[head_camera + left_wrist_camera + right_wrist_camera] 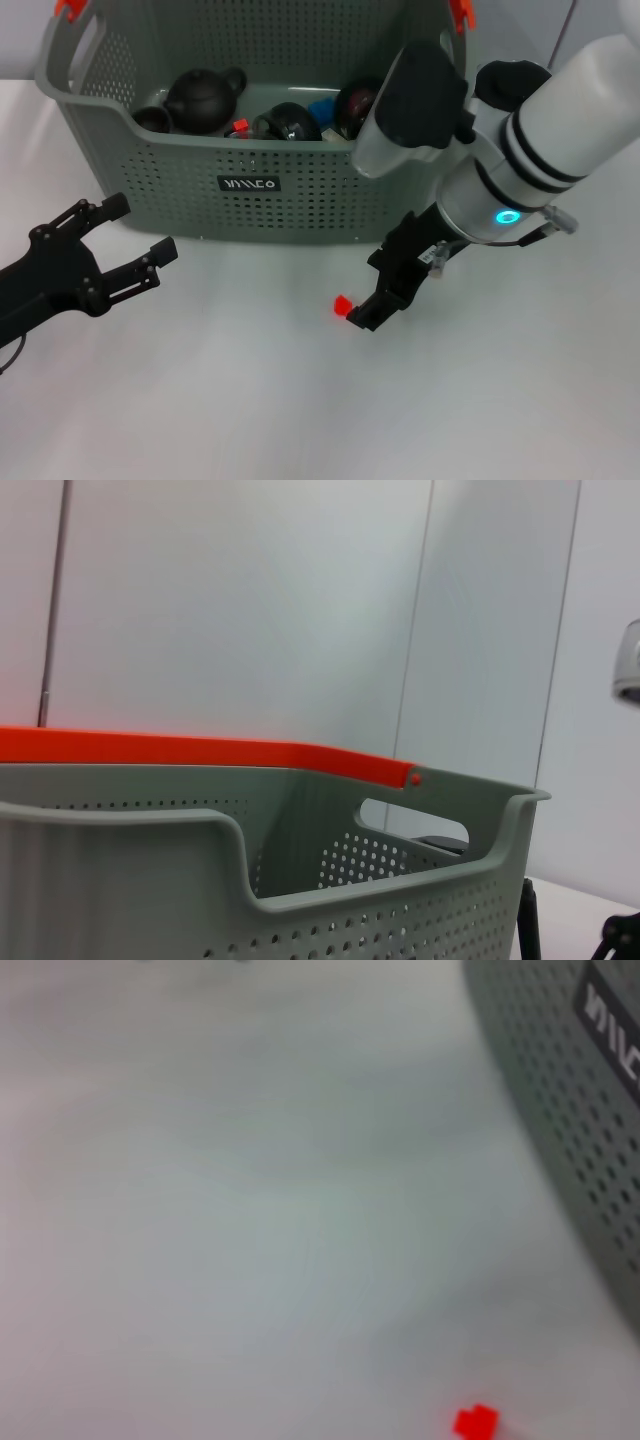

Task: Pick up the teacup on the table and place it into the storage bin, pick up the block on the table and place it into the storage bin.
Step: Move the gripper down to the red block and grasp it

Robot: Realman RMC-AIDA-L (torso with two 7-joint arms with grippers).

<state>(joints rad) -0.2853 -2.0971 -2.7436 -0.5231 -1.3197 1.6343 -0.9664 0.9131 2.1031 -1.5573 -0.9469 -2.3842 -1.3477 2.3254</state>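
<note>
A small red block lies on the white table in front of the grey-green storage bin. My right gripper hangs just right of the block, open and empty, one fingertip close beside it. The right wrist view shows the block lying free on the table near the bin wall. My left gripper is open and empty at the left, in front of the bin. No teacup shows on the table. A small dark cup lies in the bin.
The bin also holds a dark teapot, other dark round pots and small red and blue pieces. It has orange handle clips and a black label. The left wrist view shows the bin's rim close up.
</note>
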